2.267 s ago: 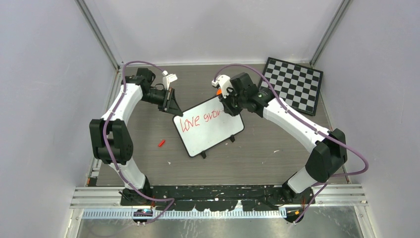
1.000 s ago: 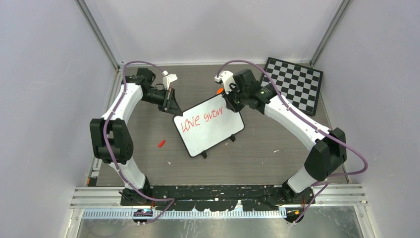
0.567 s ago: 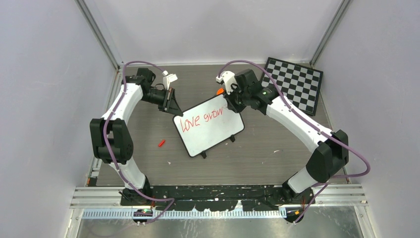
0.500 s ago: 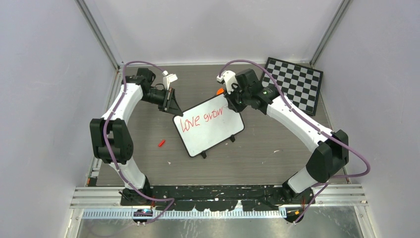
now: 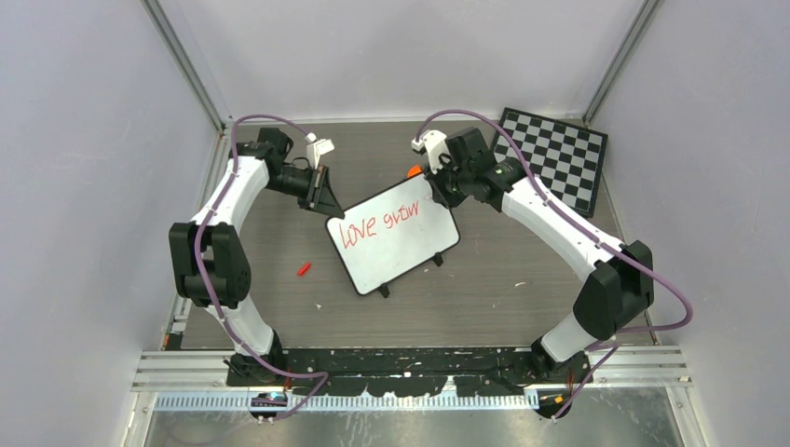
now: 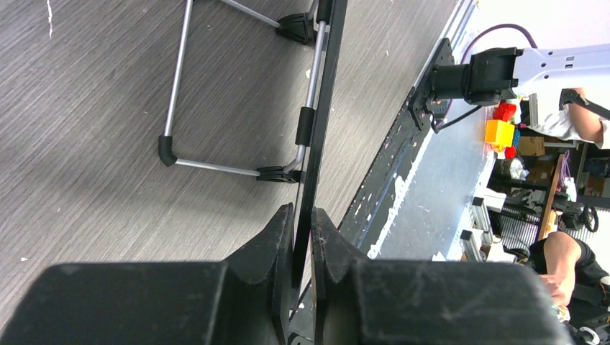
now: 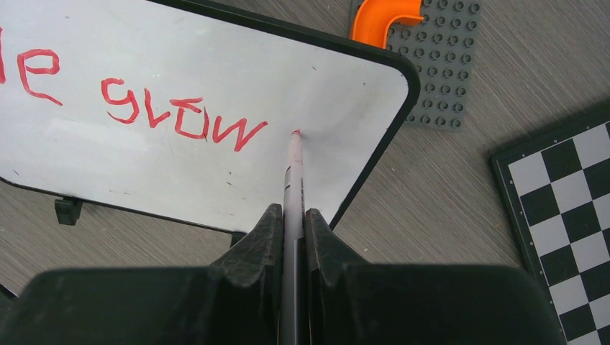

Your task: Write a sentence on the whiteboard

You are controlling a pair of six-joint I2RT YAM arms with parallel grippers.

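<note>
The whiteboard [image 5: 396,250] stands tilted mid-table on small black feet. Its red sentence [image 5: 377,222] reads "love grow" on one line; the right wrist view shows "grow" [image 7: 180,118]. My left gripper [image 5: 323,197] is shut on the board's thin black rim [image 6: 320,108] at its far left corner, fingertips [image 6: 283,219] pressed to either side. My right gripper [image 5: 436,191] is shut on a grey marker [image 7: 293,176]. Its red tip sits at the board [image 7: 345,86] just right of the final "w", near the far right corner.
A black-and-white chessboard [image 5: 551,158] lies at the back right, close to the right arm. A grey studded plate [image 7: 439,72] with an orange curved piece [image 7: 385,13] lies just behind the whiteboard. A small red cap [image 5: 304,269] lies left of the board. Walls enclose three sides.
My right gripper has slid to the right along the board with the marker, uncovering the finished word "grow". The left arm and the board have stayed still.
</note>
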